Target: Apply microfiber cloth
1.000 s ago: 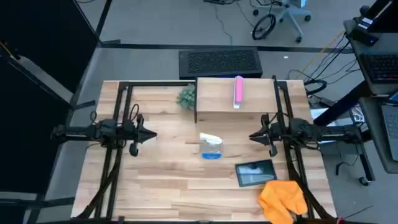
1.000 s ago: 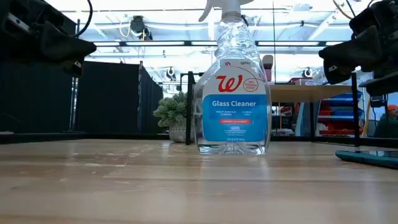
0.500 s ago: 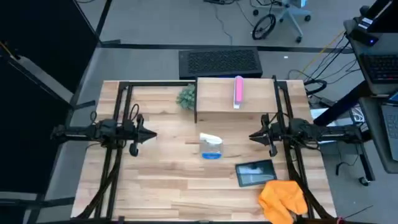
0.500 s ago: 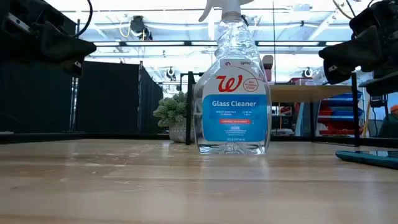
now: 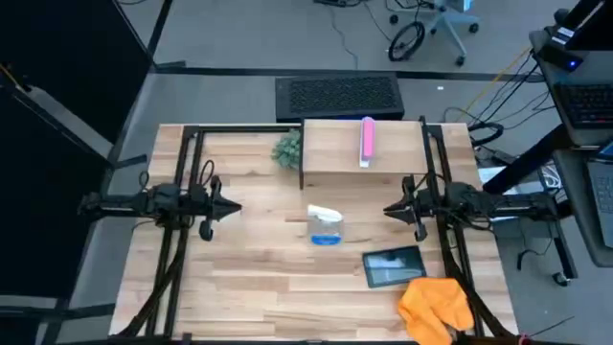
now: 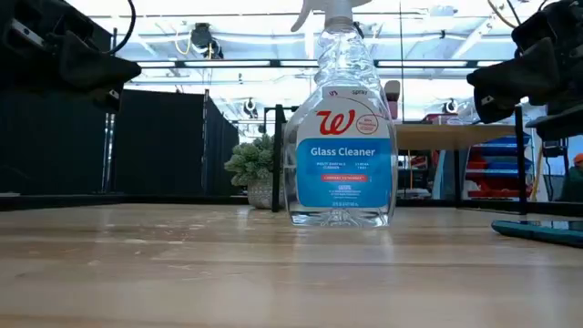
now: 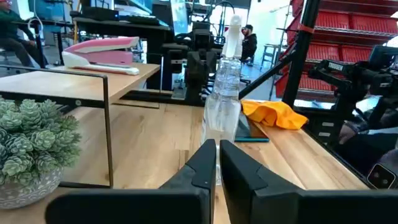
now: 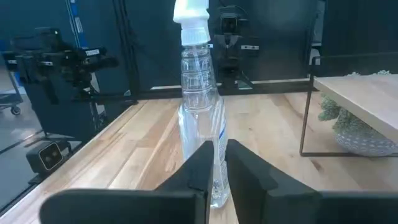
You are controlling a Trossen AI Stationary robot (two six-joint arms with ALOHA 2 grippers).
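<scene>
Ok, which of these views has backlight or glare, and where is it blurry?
Low view: bright ceiling lights backlight the glass cleaner bottle, the near table is soft. High view: evenly lit, with pale reflections on the tablet. Left wrist view: bright windows behind, and the succulent is slightly blurred.

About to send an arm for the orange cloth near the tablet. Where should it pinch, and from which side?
Probably pinch the raised fold of the microfiber cloth from straight above, with the right gripper, the nearer one. The cloth lies crumpled at the table's front right corner, touching the tablet, so stay off that edge.
</scene>
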